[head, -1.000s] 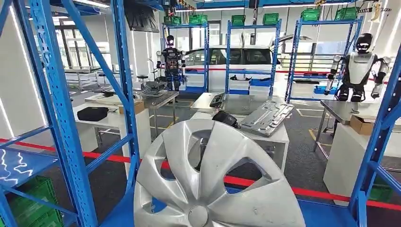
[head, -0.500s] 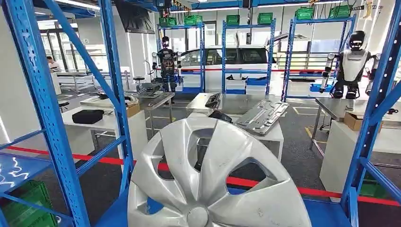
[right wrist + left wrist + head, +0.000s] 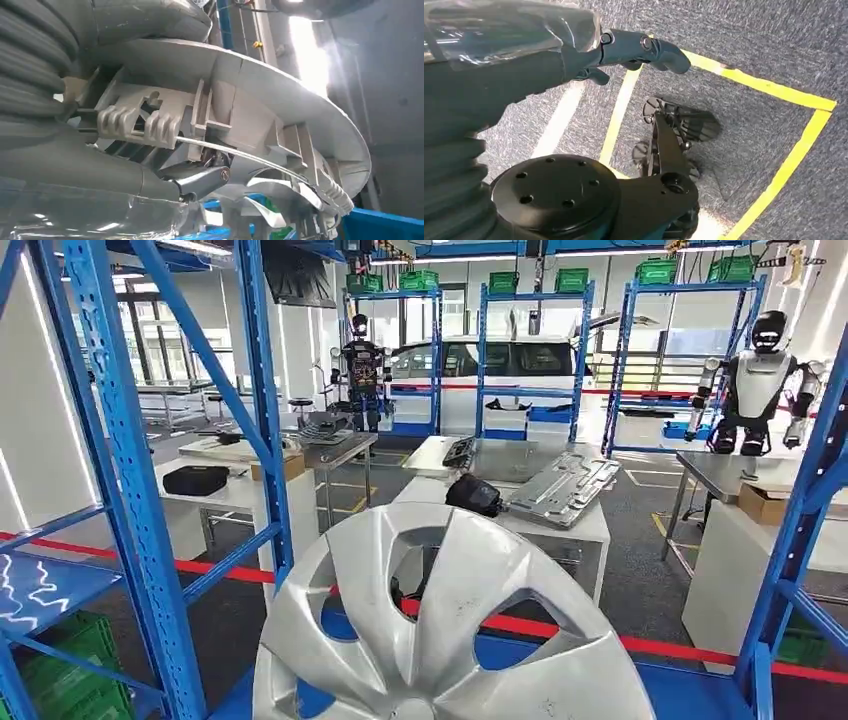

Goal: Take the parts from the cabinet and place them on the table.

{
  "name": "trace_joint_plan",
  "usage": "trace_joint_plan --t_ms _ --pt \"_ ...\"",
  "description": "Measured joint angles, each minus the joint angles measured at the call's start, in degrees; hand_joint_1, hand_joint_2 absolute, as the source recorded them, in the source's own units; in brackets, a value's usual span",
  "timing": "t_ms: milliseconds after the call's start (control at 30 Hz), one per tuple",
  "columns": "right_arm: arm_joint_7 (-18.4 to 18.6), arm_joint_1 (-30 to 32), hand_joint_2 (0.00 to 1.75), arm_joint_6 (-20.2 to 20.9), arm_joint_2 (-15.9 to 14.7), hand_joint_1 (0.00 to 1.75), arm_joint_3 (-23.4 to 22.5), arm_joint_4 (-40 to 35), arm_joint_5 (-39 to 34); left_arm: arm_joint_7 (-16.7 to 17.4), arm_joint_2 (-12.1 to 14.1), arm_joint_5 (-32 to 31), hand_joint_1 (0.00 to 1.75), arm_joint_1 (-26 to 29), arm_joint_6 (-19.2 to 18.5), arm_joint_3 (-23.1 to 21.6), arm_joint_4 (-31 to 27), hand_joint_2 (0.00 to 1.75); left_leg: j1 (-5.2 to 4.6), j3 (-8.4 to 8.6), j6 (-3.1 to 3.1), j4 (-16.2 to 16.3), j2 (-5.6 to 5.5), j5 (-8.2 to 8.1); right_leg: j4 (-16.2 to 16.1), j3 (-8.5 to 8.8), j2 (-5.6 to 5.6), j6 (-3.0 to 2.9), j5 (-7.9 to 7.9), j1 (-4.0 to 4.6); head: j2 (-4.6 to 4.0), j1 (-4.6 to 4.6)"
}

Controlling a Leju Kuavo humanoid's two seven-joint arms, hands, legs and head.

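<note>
One big blue rack (image 3: 130,470) frames my head view, its uprights near on the left and right, and beyond it the hall opens onto a white table (image 3: 560,525) straight ahead, in the middle distance. That table already carries a long grey metal panel (image 3: 565,488) and a dark lump I can't identify.

Next in size is the silver wheel cover (image 3: 440,630), the part I'm carrying. It stands upright and very near, low in the centre of the head view, in front of the rack's blue shelf (image 3: 690,690). In the right wrist view I see its ribbed back with clips and a wire ring close against my right hand (image 3: 165,175); the thumb lies over the rim and a dark finger presses from behind, so I judge the right hand is gripping the cover.

My left hand (image 3: 634,50) hangs low over grey carpet with yellow floor tape (image 3: 774,90). Its dark fingers (image 3: 664,50) stretch out with nothing in them, so I take it as open.

I judge the cover is out of the rack and the carry is the step in hand. Next I need to turn clear of the uprights, walk to a table, and lower the cover flat before letting go.
</note>
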Motion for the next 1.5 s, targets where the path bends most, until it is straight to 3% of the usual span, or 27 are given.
trace_joint_plan --t_ms 33,100,167,200,267,300,333,400,467,500,600,667,700,767,833,867,900,967,1000,1133,1200,1300,1333,1367,1400,1467,1500 --pt "0.0 0.18 1.75 0.04 -0.04 1.75 0.02 -0.07 -0.09 0.07 0.02 0.0 0.0 -0.01 0.0 0.0 0.04 1.75 0.08 -0.07 -0.23 0.02 0.04 0.03 -0.05 -0.09 0.06 -0.73 0.24 -0.07 0.0 -0.11" --pt "0.07 0.52 1.75 0.04 -0.04 1.75 0.02 -0.07 -0.15 0.2 0.02 0.02 0.0 -0.03 0.0 -0.02 0.07 1.75 0.28 -0.13 -0.76 -0.12 0.08 0.29 0.04 -0.3 0.17 -1.33 0.37 0.28 -0.02 -0.2" --pt "0.22 0.63 1.75 0.04 -0.04 1.75 0.02 -0.07 -0.09 0.28 -0.02 0.02 0.0 -0.02 0.0 -0.11 0.09 1.75 0.55 -0.8 -1.37 0.74 0.08 -0.58 -0.25 -0.25 0.21 -1.99 0.73 -0.37 0.0 -0.15" --pt "0.26 0.75 1.75 0.04 -0.02 1.75 0.02 -0.07 -0.09 0.28 -0.02 0.02 0.0 -0.06 -0.04 -0.22 0.09 1.75 0.62 -1.74 -1.61 3.11 0.13 -2.37 -0.24 -0.26 0.19 -2.4 0.74 -0.41 0.0 -0.35" --pt "0.33 1.07 1.75 0.04 -0.02 1.75 0.02 -0.11 -0.09 0.28 0.0 0.02 0.0 -0.1 -0.11 -0.35 0.26 1.75 0.79 -6.06 -2.1 12.95 0.16 -7.22 -0.21 -0.46 0.15 -2.56 0.81 -0.29 -0.02 -0.35" --pt "0.46 1.34 1.75 0.0 -0.04 1.75 0.02 -0.11 -0.07 0.31 -0.02 0.02 0.0 -0.04 -0.11 -0.44 0.4 1.75 0.8 -7.88 -2.18 17.01 0.16 -8.64 -0.21 -0.52 0.13 -2.57 0.82 -0.23 -0.02 -0.37" --pt "0.52 1.66 1.75 -0.11 -0.04 1.75 0.02 -0.11 0.0 0.31 -0.02 0.04 0.0 0.06 -0.17 -0.5 0.42 1.75 0.8 -8.66 -2.2 18.83 0.16 -8.7 -0.19 -0.53 0.13 -2.57 0.82 -0.19 0.0 -0.37" --pt "0.59 2.06 1.75 -0.33 -0.09 1.75 0.02 -0.11 0.06 0.28 0.0 0.22 0.0 0.04 -0.26 -0.72 0.42 1.75 0.79 -5.98 -1.89 13.79 0.15 -5.42 -0.19 -0.39 0.17 -2.55 0.83 -0.06 -0.02 -0.37" --pt "0.59 2.13 1.75 -0.33 -0.09 1.75 0.0 -0.15 0.06 0.28 0.15 0.57 0.0 -0.02 -0.52 -0.87 0.42 1.75 0.62 0.05 -1.04 2.65 0.13 -0.78 -0.21 -0.13 0.24 -2.51 0.83 0.07 -0.02 -0.37" --pt "0.57 2.17 1.75 -0.35 -0.09 1.75 -0.02 -0.15 0.09 0.28 0.28 0.72 0.0 -0.16 -0.52 -0.9 0.44 1.75 0.35 1.2 -0.77 0.51 0.09 -1.73 -0.22 -0.24 0.23 -2.38 0.91 0.17 -0.02 -0.33" --pt "0.59 2.4 1.75 -0.35 -0.09 1.75 -0.02 -0.2 0.17 0.28 0.28 1.07 0.0 -0.18 -0.68 -0.94 0.46 1.75 -0.06 0.84 -0.47 0.31 0.12 -1.46 -0.33 -0.64 0.18 -1.66 1.28 0.29 -0.02 -0.28" --pt "0.59 2.5 1.75 -0.35 -0.11 1.75 -0.04 -0.35 0.22 0.28 0.26 1.07 0.0 -0.21 -0.7 -0.98 0.46 1.75 0.67 1.54 0.53 -1.17 0.28 -0.44 -0.16 -1.03 0.11 -1.05 1.1 0.43 0.0 -0.33" --pt "0.59 2.43 1.75 -0.37 -0.13 1.75 -0.07 -0.44 0.2 0.28 0.22 1.07 0.0 -0.33 -0.7 -1.01 0.46 1.75 0.5 1.59 0.78 -1.4 0.32 -0.22 1.69 -1.91 0.08 -1.26 -0.32 0.57 0.0 -0.24" --pt "0.59 2.49 1.75 -0.41 -0.15 1.75 -0.11 -0.48 0.22 0.28 0.24 1.07 0.0 -0.42 -0.74 -1.01 0.46 1.75 0.39 1.3 1.05 -1.32 0.36 -0.03 10.16 -5.62 0.09 -1.87 -4.18 0.46 0.0 -0.11" --pt "0.77 2.69 1.75 -0.5 -0.17 1.75 -0.11 -0.48 0.39 0.28 0.22 1.16 0.0 -0.42 -0.94 -1.05 0.46 1.75 0.21 1.02 1.15 -1.21 0.37 0.05 17.75 -9.06 0.07 -1.68 -6.5 0.47 0.0 -0.07" --pt "0.81 2.78 1.75 -0.52 -0.24 1.75 -0.11 -0.48 0.46 0.31 0.15 1.25 0.0 -0.42 -1.05 -1.09 0.48 1.75 0.21 0.95 1.13 -1.13 0.35 0.06 17.32 -8.8 0.07 -1.36 -6.01 0.46 0.0 -0.07" --pt "0.79 2.81 1.75 -0.52 -0.24 1.75 -0.13 -0.48 0.52 0.31 0.11 1.42 0.0 -0.42 -1.05 -1.14 0.48 1.75 0.21 0.95 1.11 -1.0 0.31 0.06 14.06 -6.92 0.07 -0.84 -4.54 0.45 0.0 -0.07" --pt "0.81 2.8 1.75 -0.54 -0.24 1.75 -0.18 -0.5 0.59 0.31 0.0 1.73 0.0 -0.51 -1.14 -1.25 0.46 1.75 0.23 0.94 0.91 -0.59 0.19 -0.06 2.96 -1.06 -0.09 0.02 -0.55 0.32 -0.02 -0.04" --pt "0.81 2.8 1.75 -0.55 -0.26 1.75 -0.22 -0.52 0.63 0.31 0.0 1.73 0.0 -0.58 -1.18 -1.27 0.48 1.75 0.08 0.73 0.6 -0.32 0.17 -0.16 -0.17 0.37 -0.17 -0.67 -0.49 0.35 -0.02 0.0" --pt "0.79 2.96 1.75 -0.74 -0.28 1.75 -0.61 -0.81 0.96 0.31 -0.04 1.81 0.0 -0.81 -1.2 -1.36 0.74 1.75 -0.12 0.15 -0.49 0.02 0.14 0.22 -0.02 0.03 0.09 -1.84 0.38 0.69 0.0 -0.17" --pt "0.79 2.96 1.75 -0.83 -0.26 1.75 -0.72 -1.01 1.05 0.31 -0.13 1.81 0.0 -0.87 -1.22 -1.42 0.9 1.75 0.12 -0.82 -1.21 1.53 0.17 -1.43 -0.26 -0.01 0.06 -2.52 0.8 0.09 0.0 -0.2" --pt "0.74 2.99 1.75 -0.9 -0.24 1.75 -0.81 -1.14 1.07 0.28 -0.17 1.79 0.0 -1.0 -1.25 -1.73 0.98 1.75 0.41 -6.18 -1.89 14.42 0.18 -8.25 -0.19 -0.63 0.04 -3.05 1.15 0.21 -0.02 -0.35" --pt "0.74 3.12 1.75 -0.96 -0.26 1.75 -0.87 -1.14 1.11 0.28 -0.2 1.79 0.0 -0.98 -1.25 -1.84 1.01 1.75 0.46 -7.67 -1.94 18.07 0.18 -9.4 -0.18 -0.86 0.02 -3.15 1.28 0.29 0.0 -0.35" --pt "0.74 3.29 1.75 -0.98 -0.26 1.75 -0.9 -1.14 1.14 0.28 -0.22 1.79 0.0 -0.98 -1.25 -1.88 1.03 1.75 0.49 -7.75 -1.86 18.66 0.18 -9.11 -0.17 -1.02 0.02 -3.22 1.45 0.38 -0.02 -0.35" --pt "0.74 3.36 1.75 -1.03 -0.26 1.75 -0.98 -1.14 1.14 0.28 -0.24 1.79 0.0 -1.02 -1.25 -1.88 1.05 1.75 0.49 -6.32 -1.68 16.27 0.18 -7.62 -0.16 -1.16 0.04 -3.17 1.67 0.49 -0.02 -0.35" --pt "0.7 3.36 1.75 -1.03 -0.26 1.75 -1.05 -1.16 1.14 0.28 -0.24 1.7 0.0 -1.2 -1.25 -1.88 1.07 1.75 0.3 -0.52 -0.89 6.14 0.13 -3.28 -0.18 -1.23 0.14 -3.04 1.88 0.76 -0.02 -0.37" --pt "0.63 3.36 1.75 -1.03 -0.24 1.75 -1.12 -1.18 1.14 0.28 -0.15 1.68 0.0 -1.46 -1.22 -1.88 1.2 1.75 -0.02 2.36 -0.11 0.93 0.07 -2.38 -0.19 -1.2 0.11 -3.07 2.07 0.65 -0.02 -0.37"
